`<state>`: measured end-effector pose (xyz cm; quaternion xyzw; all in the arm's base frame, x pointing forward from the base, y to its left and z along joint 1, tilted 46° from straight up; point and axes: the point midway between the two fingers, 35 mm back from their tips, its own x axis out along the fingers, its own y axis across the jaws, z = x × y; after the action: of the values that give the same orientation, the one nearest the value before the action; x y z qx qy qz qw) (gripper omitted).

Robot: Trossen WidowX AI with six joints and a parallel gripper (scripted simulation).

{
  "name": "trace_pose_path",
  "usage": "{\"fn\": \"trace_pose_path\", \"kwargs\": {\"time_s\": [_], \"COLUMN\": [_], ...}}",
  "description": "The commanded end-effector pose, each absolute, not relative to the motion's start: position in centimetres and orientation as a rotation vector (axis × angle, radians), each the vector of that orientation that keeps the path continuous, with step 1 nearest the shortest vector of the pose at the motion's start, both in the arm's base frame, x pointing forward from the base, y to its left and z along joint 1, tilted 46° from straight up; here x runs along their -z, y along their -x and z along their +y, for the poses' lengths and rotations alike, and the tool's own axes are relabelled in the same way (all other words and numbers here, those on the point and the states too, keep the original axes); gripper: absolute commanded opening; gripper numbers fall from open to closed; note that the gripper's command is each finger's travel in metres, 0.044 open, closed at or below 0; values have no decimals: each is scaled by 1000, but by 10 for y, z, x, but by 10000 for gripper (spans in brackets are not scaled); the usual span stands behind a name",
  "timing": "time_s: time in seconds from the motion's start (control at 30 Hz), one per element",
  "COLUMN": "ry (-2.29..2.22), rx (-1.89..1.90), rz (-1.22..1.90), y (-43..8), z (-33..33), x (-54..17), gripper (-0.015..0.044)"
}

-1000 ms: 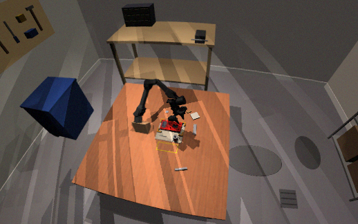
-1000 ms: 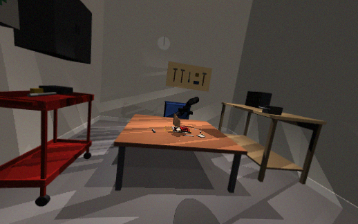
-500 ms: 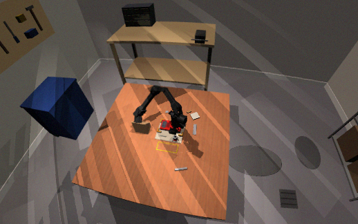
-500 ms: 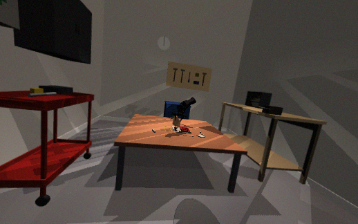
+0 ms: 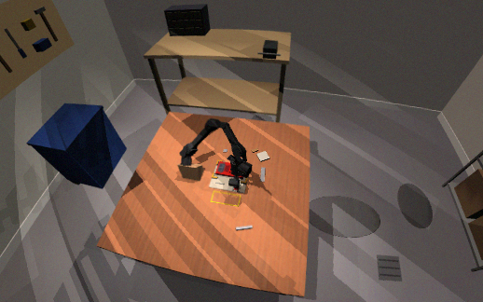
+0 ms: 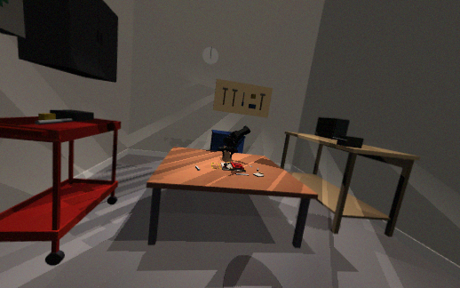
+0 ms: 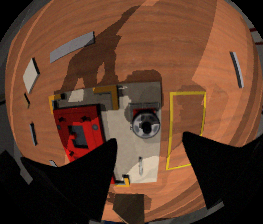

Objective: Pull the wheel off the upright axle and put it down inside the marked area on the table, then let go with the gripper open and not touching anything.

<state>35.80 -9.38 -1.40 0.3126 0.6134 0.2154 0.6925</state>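
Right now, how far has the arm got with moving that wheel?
Barely started. The wheel sits on its axle on the pale base plate, so nothing is moved. In hand: the gripper hangs open above the wheel, fingers either side in the wrist view, holding nothing. Left: grip, lift off, set inside the yellow outline, release.

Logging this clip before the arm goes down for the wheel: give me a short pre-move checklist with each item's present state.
1. Jaws of the gripper apart and holding nothing: ok.
2. Wheel still on its axle, seen end-on from the wrist view: ok.
3. Wheel lies in the gap between the jaws, gripper above it: ok.
4. Marked area, the yellow outline beside the wheel, free of parts: ok.
5. Red part apart from the wheel: ok.
6. Height of the jaws above the wheel: cannot tell.
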Motion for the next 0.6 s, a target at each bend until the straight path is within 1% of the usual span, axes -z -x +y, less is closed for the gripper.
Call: {"fn": "trace_pose_path", "kwargs": {"time_s": [0.0, 0.13, 0.33, 0.47, 0.57], "ry": [-711, -713, -713, -705, -705], "rx": [-493, -496, -496, -499, -499], "rz": [1385, 1384, 1384, 1391, 1391], "y": [-359, -359, -358, -358, -358], "z": [-69, -45, -44, -46, -46], "x": [38, 61, 63, 60, 60], "gripper": [300, 300, 300, 195, 175]}}
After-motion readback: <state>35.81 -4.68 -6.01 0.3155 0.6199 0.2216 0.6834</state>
